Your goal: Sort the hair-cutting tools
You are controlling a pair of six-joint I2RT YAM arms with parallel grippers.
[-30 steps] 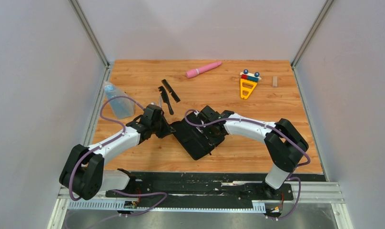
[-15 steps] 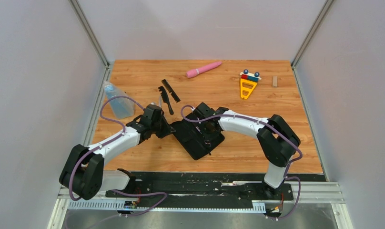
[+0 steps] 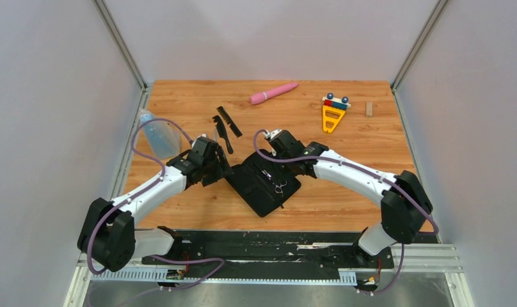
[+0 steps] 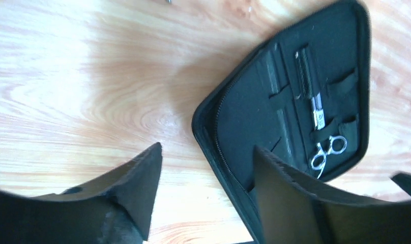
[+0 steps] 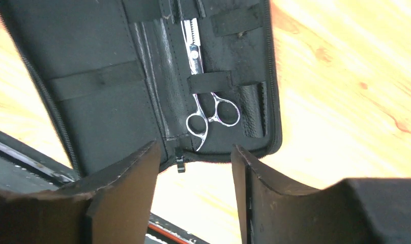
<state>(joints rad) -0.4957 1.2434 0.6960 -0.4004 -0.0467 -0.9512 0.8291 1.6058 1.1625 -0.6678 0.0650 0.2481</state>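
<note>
A black zip case (image 3: pixel 249 187) lies open on the wooden table, between both arms. One pair of silver scissors (image 3: pixel 278 187) sits under a strap inside it, seen also as scissors (image 4: pixel 319 116) and scissors (image 5: pixel 197 61). Two black combs (image 3: pixel 229 121) (image 3: pixel 222 135) lie on the wood behind the case. My left gripper (image 3: pixel 218 169) (image 4: pixel 207 150) stands open at the left edge of the case (image 4: pixel 244 112), holding nothing. My right gripper (image 3: pixel 280 146) (image 5: pixel 194 147) hangs open and empty above the case (image 5: pixel 91 46). A second pair of scissors is not clearly visible.
A pink wand (image 3: pixel 273 93) lies at the back. A clear blue bottle (image 3: pixel 159 137) stands at the left edge, close to my left arm. A yellow toy (image 3: pixel 333 114) and a small wooden block (image 3: pixel 369 109) sit back right. White walls enclose three sides.
Both grippers have gone from shut to open. The right gripper has lifted off the case and moved back, uncovering the strapped scissors. The left gripper has let go of the case's edge.
</note>
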